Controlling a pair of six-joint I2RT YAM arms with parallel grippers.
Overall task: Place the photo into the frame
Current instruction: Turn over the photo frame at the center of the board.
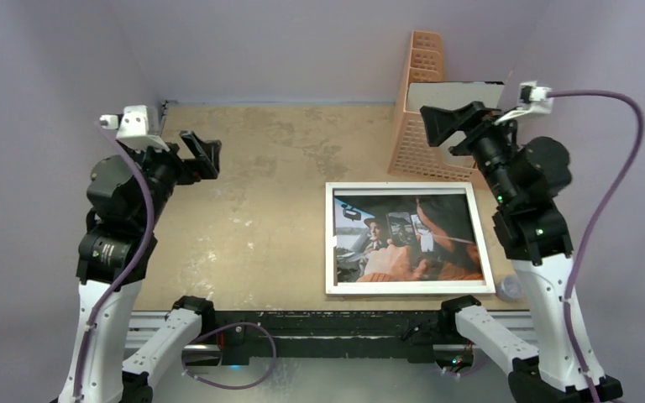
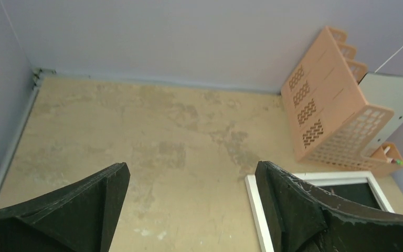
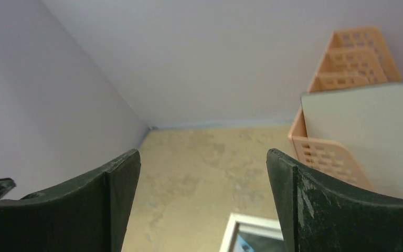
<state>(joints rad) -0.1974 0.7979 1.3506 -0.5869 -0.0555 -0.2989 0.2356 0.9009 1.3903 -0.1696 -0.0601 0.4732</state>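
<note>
Pale lilac walls (image 1: 285, 42) close in on three sides — soft, even light — around a tan, blotchy, stained bench (image 1: 260, 168) top.

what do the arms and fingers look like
The left arm and right arm match: white lower links, black joints above, and a purple cable running to a white wrist camera. The fingers are broad matte-black wedges.

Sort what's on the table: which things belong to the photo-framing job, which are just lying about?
Job:
the frame, lying flat
the photo, showing in it

Lying about:
orange file rack
pale board standing in it, role unclear
small clear object by the frame's near right corner
</note>
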